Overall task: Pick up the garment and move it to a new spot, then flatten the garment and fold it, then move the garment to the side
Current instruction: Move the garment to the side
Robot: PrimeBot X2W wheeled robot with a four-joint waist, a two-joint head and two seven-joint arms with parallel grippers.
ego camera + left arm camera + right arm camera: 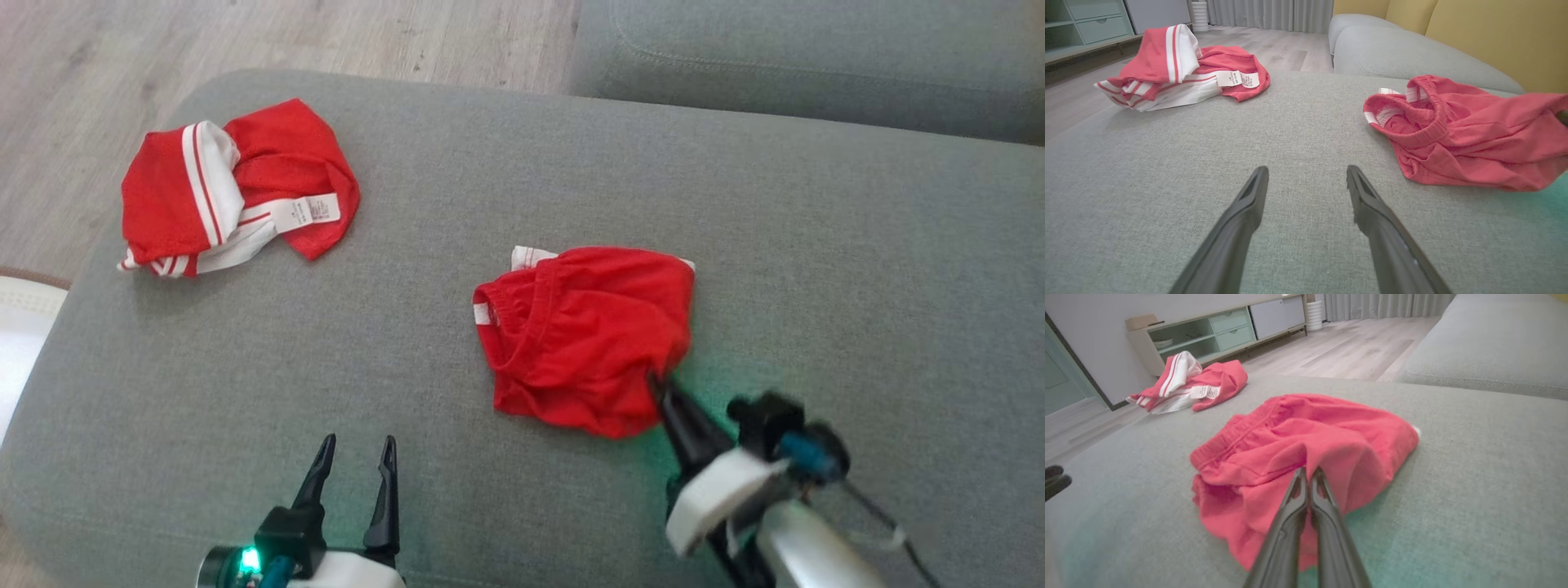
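Grey sofa (522, 188) carries all items. Striped garment (237, 188) lies crumpled at its far left corner. Red garment (588, 335) lies bunched at mid-seat, right of centre, well apart from the striped one. Right gripper (1309, 473): fingers pinched together on a raised fold at the red garment's near right edge. Left gripper (359, 445): fingers spread wide, holding nothing, over bare seat near the front edge.

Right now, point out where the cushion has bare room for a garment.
Widest bare stretch: the grey cushion right of the red garment. Also free: between it and the striped garment, ahead of the left pincer. Crowded: around the right pincer.
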